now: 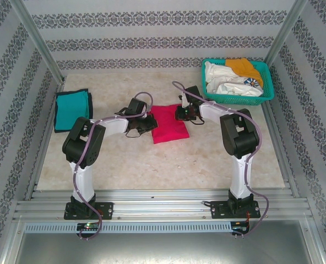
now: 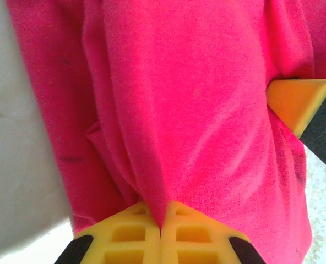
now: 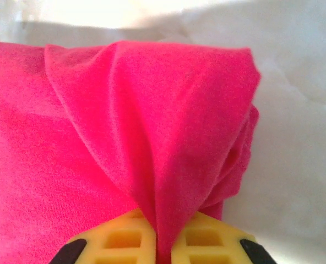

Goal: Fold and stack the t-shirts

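Note:
A bright pink-red t-shirt [image 1: 167,124] lies folded in the middle of the table. My left gripper [image 1: 146,124] is at its left edge, shut on a pinch of the pink cloth [image 2: 162,217]. At the shirt's upper right edge, my right gripper [image 1: 183,113] is closing on a raised fold of the pink-red t-shirt [image 3: 164,242]. In the left wrist view the right gripper's yellow fingertip [image 2: 295,102] shows at the far side of the shirt. A folded teal t-shirt [image 1: 72,110] with dark edging lies at the table's left.
A teal mesh basket [image 1: 265,88] at the back right holds white t-shirts [image 1: 226,82] and an orange one [image 1: 243,67]. Patterned walls and metal rails enclose the table. Bare tabletop lies in front of the pink-red shirt.

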Tool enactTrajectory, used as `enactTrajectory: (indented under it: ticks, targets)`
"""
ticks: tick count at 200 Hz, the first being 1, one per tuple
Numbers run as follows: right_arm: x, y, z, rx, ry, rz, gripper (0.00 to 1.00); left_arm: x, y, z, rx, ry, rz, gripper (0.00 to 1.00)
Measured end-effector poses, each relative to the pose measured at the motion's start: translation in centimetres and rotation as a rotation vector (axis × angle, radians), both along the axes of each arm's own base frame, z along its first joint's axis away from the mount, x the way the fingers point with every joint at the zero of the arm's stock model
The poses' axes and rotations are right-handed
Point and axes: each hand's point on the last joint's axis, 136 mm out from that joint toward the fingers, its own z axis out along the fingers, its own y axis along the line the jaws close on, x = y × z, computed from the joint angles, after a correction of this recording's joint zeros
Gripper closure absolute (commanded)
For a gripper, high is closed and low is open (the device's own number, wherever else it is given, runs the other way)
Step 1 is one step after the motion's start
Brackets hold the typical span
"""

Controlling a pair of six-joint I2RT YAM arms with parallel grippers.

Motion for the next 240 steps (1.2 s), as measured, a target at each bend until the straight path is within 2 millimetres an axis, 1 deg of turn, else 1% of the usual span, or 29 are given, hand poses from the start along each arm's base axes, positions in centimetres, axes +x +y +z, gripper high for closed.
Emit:
enactTrajectory:
  ticks: [3,9,18,21,25,30,36,40,49,59,61,78,106,133,146,171,182,194,203,207,214,222,231,240]
  targets:
    - [0.0,0.1,0.0,-0.001,-0.003,0.004,0.93,0.0,0.1,0.1,0.003,-0.002,-0.001,1.00]
    - [-0.1,0.2,0.2,-0.004,-0.008,0.012,0.88,-0.1,0.1,0.2,0.009,-0.003,-0.001,1.00]
    - [-0.1,0.3,0.4,-0.011,-0.018,0.019,0.75,-0.2,0.3,0.5,0.016,-0.007,-0.001,1.00]
    - [-0.2,0.4,0.5,-0.012,-0.020,0.019,0.68,-0.2,0.3,0.6,0.017,-0.009,0.000,1.00]
    - [-0.2,0.4,0.7,-0.020,-0.031,0.027,0.61,-0.2,0.4,0.8,0.019,-0.013,0.000,1.00]
    - [-0.2,0.5,0.9,-0.025,-0.038,0.027,0.59,-0.2,0.4,1.2,0.018,-0.019,0.000,1.00]
    - [-0.3,0.7,1.3,-0.033,-0.051,0.034,0.60,-0.1,0.4,1.7,0.017,-0.029,0.001,1.00]
    - [-0.2,0.7,1.5,-0.037,-0.059,0.039,0.63,-0.1,0.4,2.0,0.015,-0.037,0.000,1.00]
    - [-0.2,0.8,1.9,-0.044,-0.078,0.043,0.82,-0.1,0.4,2.8,0.011,-0.054,0.000,1.00]
    - [-0.1,1.0,2.2,-0.044,-0.089,0.042,0.98,0.0,0.4,3.5,0.007,-0.070,-0.002,1.00]
    - [-0.1,1.1,2.3,-0.043,-0.090,0.044,1.00,0.0,0.4,3.6,0.006,-0.072,-0.001,1.00]
    - [0.1,1.2,2.4,-0.040,-0.098,0.042,1.00,0.0,0.4,3.8,0.005,-0.078,-0.004,1.00]
    - [0.4,1.2,2.6,-0.036,-0.112,0.044,1.00,-0.8,0.8,2.8,0.017,-0.053,-0.004,1.00]
    - [0.9,1.8,3.0,-0.025,-0.164,0.066,1.00,-1.7,1.4,2.1,0.037,-0.041,0.003,1.00]
    - [0.7,1.9,2.9,-0.021,-0.183,0.073,1.00,-2.4,1.9,2.4,0.042,-0.045,0.007,1.00]
    - [0.3,2.1,2.6,-0.016,-0.193,0.082,1.00,-3.4,2.5,3.6,0.040,-0.069,0.015,1.00]
    - [0.3,2.3,2.6,-0.012,-0.198,0.087,1.00,-3.8,2.8,3.7,0.045,-0.074,0.021,1.00]
    - [0.3,2.6,2.6,-0.006,-0.210,0.096,1.00,-4.4,3.2,3.3,0.050,-0.069,0.027,1.00]
    - [0.1,2.9,2.5,0.001,-0.216,0.104,0.93,-4.9,3.5,2.7,0.055,-0.058,0.033,1.00]
    - [0.0,3.1,2.5,0.006,-0.217,0.109,0.86,-5.1,3.6,2.4,0.058,-0.053,0.037,0.98]
    - [-0.2,3.3,2.4,0.014,-0.218,0.121,0.76,-5.6,4.0,1.8,0.068,-0.041,0.044,0.91]
    - [-0.4,3.5,2.2,0.016,-0.221,0.132,0.66,-6.1,4.3,1.0,0.080,-0.026,0.053,0.81]
    - [-0.4,3.7,2.1,0.023,-0.227,0.132,0.58,-6.8,4.8,0.0,0.095,-0.007,0.057,0.72]
    - [-0.4,3.6,2.1,0.023,-0.241,0.136,0.51,-7.4,5.3,-0.9,0.112,0.016,0.071,0.67]
